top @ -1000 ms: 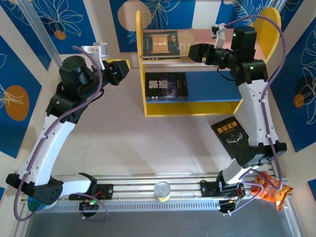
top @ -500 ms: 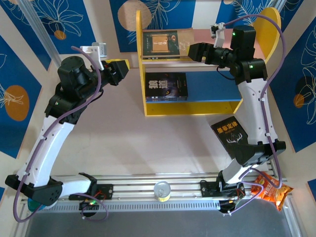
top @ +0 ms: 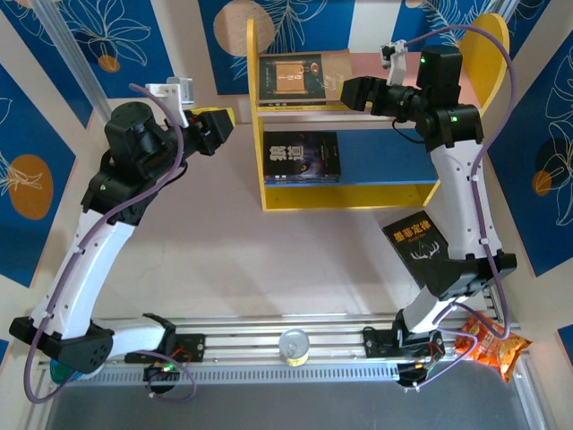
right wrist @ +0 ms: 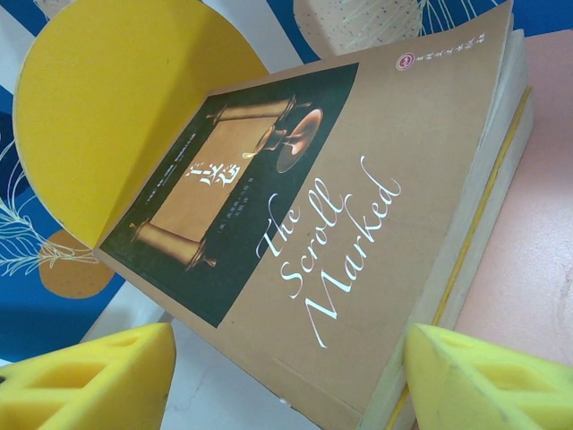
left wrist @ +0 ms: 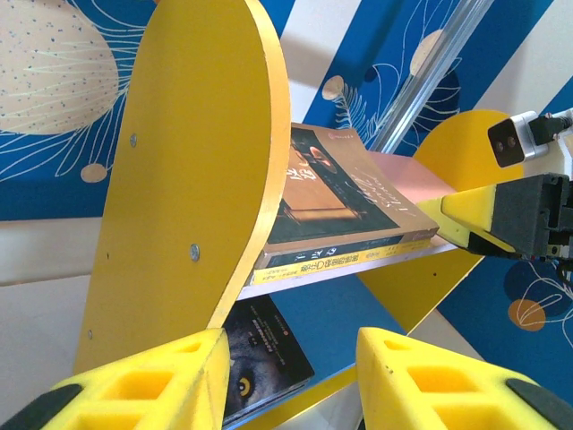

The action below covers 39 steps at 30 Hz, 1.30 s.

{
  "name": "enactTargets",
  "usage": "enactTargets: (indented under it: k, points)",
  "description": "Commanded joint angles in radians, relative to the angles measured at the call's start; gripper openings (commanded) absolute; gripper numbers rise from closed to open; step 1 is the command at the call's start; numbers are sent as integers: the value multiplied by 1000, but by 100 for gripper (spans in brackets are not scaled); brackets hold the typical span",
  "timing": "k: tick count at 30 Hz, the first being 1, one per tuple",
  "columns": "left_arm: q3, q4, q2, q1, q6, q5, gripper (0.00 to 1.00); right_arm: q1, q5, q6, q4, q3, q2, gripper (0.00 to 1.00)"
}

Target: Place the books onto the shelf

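On the pink top board [right wrist: 537, 224] of the yellow-sided wooden shelf [top: 252, 54] lies the tan scroll-cover book [top: 300, 79]; the right gripper [top: 350, 92] and left gripper [left wrist: 288, 376] gape empty.

Backdrop panels [top: 27, 107] stood on the left, far and right sides: deep blue, with white line-drawn leaves and broad white diagonal bands. An orange disc [top: 29, 186] showed on the left panel, a larger beige disc [top: 235, 27] on the far one. A slim metal post [top: 76, 54] slanted across the far-left corner. The worktop [top: 269, 260] was pale, matt and evenly lit. A ribbed aluminium rail [top: 251, 345] ran along its near edge.
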<state>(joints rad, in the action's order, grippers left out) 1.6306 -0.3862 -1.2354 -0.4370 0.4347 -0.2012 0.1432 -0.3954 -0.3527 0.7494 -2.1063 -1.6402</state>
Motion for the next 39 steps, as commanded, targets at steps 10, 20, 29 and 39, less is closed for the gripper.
enactTargets:
  k: [10,20,29,39]
  points:
    - [27,-14,9,1,-31,3,42,27,-46,10,-6,-29,-13,68]
    - [-13,-41,32,1,-49,59,43,-30,-33,14,-30,11,53,73]
    - [-158,-66,113,0,-41,160,46,-76,62,45,-54,218,229,73]
    - [-449,-11,190,-1,19,215,47,57,339,-42,-206,974,664,73]
